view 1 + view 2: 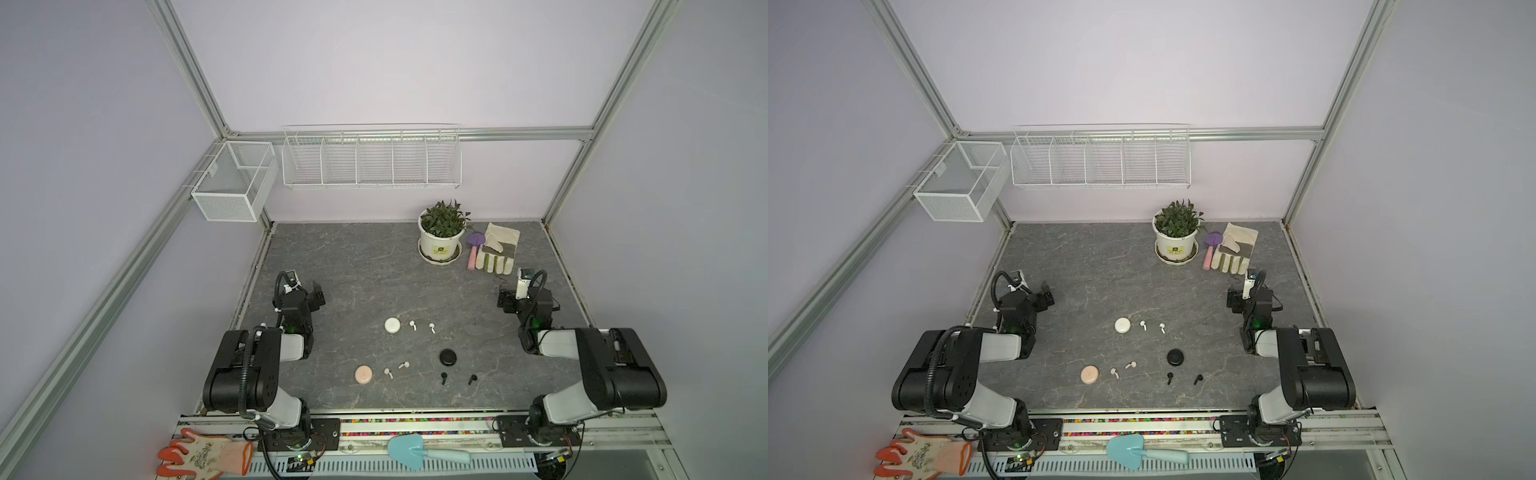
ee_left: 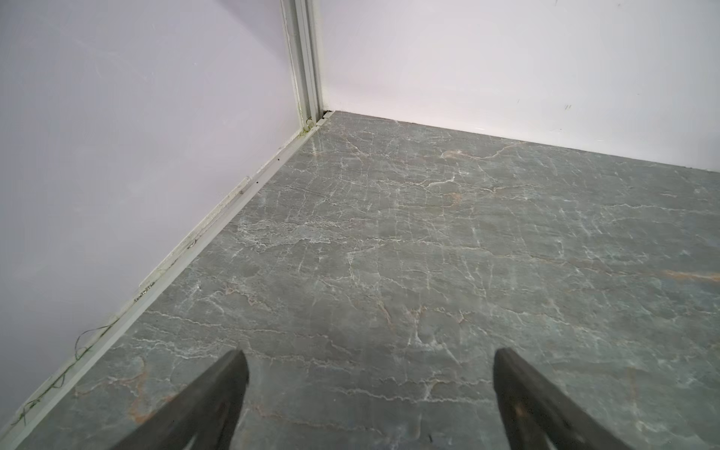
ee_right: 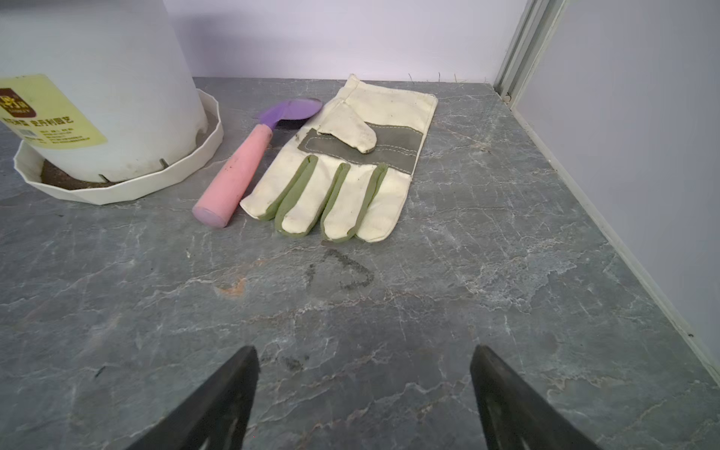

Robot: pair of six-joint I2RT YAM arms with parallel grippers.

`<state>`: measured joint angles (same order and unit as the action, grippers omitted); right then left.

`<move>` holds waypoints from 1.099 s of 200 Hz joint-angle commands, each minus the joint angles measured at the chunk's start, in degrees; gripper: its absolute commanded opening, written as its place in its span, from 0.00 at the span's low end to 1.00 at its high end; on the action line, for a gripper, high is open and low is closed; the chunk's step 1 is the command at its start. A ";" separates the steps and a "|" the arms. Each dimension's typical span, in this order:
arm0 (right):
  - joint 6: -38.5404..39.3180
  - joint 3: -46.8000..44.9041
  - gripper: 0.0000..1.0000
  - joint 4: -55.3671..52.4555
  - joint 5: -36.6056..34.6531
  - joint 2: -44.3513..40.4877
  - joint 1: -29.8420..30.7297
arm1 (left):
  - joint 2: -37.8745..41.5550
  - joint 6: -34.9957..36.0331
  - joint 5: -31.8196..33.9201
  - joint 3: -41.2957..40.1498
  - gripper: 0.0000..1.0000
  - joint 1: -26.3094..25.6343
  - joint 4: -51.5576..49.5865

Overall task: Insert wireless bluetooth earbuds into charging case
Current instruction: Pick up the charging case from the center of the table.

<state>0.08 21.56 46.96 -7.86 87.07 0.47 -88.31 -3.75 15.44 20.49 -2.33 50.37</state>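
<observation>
Three round closed charging cases lie mid-table in both top views: white (image 1: 392, 325), black (image 1: 448, 357) and pale pink (image 1: 363, 375). Beside each lies its pair of earbuds: white (image 1: 412, 325) (image 1: 432, 328), black (image 1: 444, 377) (image 1: 472, 378), pink (image 1: 388, 372) (image 1: 403, 365). My left gripper (image 1: 318, 295) hovers far to their left, open and empty (image 2: 370, 358), facing the back left corner. My right gripper (image 1: 505, 301) is far to their right, open and empty (image 3: 364, 354). Neither wrist view shows the earbuds or cases.
A potted plant (image 1: 442, 232), a purple-and-pink trowel (image 3: 241, 163) and a cream work glove (image 3: 350, 171) lie at the back right, ahead of the right gripper. Wire baskets (image 1: 370, 158) hang on the wall. A blue trowel (image 1: 415, 451) and an orange glove (image 1: 199, 455) rest on the front rail.
</observation>
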 commanded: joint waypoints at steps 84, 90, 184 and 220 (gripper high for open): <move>1.29 0.76 0.88 2.52 -0.01 0.59 -0.20 | -0.49 1.29 0.73 1.44 0.99 -0.40 2.37; 1.24 0.78 0.89 2.52 -0.05 0.60 -0.23 | -0.46 1.38 0.70 1.41 0.99 -0.40 2.37; 1.13 9.85 0.88 -21.91 -0.48 -10.07 0.81 | 8.35 3.63 7.22 6.61 0.99 -4.11 -13.13; -3.42 17.52 0.88 -35.30 6.50 -14.21 8.03 | 13.58 -7.03 10.03 18.40 0.99 -8.91 -39.27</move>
<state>-0.93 36.62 23.55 -6.74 75.64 3.01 -77.25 -3.14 23.44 31.38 -9.06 31.00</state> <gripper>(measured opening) 0.880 0.989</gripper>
